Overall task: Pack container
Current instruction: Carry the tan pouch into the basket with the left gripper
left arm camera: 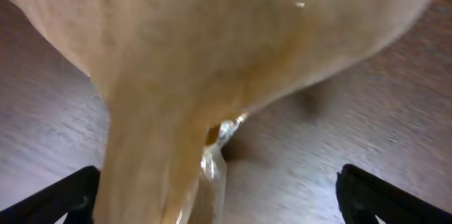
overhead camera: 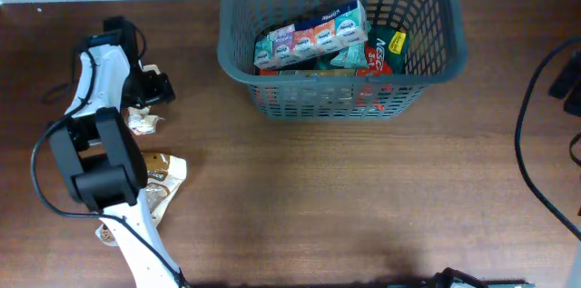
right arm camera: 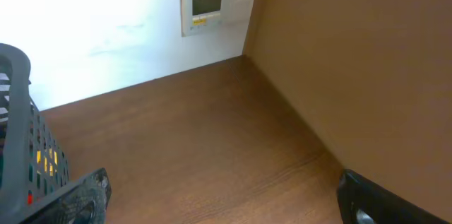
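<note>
Tan glossy packet (left arm camera: 212, 54) under wide left claw (left arm camera: 226, 199); right claw (right arm camera: 226, 197) wide, empty. Dark grey slotted plastic basket (overhead camera: 309, 102) part-filled; this packet not yet in.

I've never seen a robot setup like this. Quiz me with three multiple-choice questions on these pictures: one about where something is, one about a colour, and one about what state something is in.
1. Where does the basket stand?
A) at the far edge of the table, about mid-width
B) at the near edge, beside the left arm
C) on the floor

2. What colour is the basket?
A) red
B) white
C) dark grey

3. How is the right tool?
A) shut on a packet
B) wide open, holding nothing
C) shut on the basket's rim

Answers:
1 A: the overhead view shows it at the top centre of the table.
2 C: its lattice walls and rim are dark grey.
3 B: its fingers stand far apart over bare wood.
</note>
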You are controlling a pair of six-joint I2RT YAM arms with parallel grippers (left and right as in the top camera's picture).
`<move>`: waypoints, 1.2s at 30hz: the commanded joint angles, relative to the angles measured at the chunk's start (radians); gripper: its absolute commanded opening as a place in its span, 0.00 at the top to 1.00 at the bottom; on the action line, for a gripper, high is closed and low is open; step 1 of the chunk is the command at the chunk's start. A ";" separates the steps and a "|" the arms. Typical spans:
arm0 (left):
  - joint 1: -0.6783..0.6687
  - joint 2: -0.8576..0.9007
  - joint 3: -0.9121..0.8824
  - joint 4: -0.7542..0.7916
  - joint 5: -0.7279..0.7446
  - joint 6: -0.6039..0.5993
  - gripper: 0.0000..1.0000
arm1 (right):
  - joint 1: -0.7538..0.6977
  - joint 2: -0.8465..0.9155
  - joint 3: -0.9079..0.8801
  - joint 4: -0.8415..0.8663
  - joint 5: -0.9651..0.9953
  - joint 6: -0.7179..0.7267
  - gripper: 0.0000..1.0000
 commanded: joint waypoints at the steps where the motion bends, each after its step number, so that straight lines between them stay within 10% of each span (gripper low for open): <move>1: 0.018 0.002 -0.052 0.037 0.023 -0.013 0.01 | 0.006 0.000 -0.003 0.002 -0.006 0.002 0.01; 5: 0.019 0.002 -0.102 0.100 0.024 -0.013 0.69 | 0.006 0.000 -0.003 0.003 -0.006 0.002 0.01; 9: 0.019 0.002 -0.116 0.147 0.023 -0.011 0.98 | 0.006 0.000 -0.003 0.003 -0.007 0.002 0.01; 17: 0.014 -0.008 -0.005 0.161 0.036 0.139 0.98 | 0.006 0.001 -0.003 0.004 -0.024 0.002 0.01; 27: -0.078 -0.053 0.611 0.200 0.135 0.393 0.98 | 0.006 0.003 -0.003 0.007 -0.025 0.002 0.01; 36: -0.243 -0.053 0.853 0.658 0.752 0.493 0.98 | 0.006 0.003 -0.003 0.011 -0.026 0.002 0.01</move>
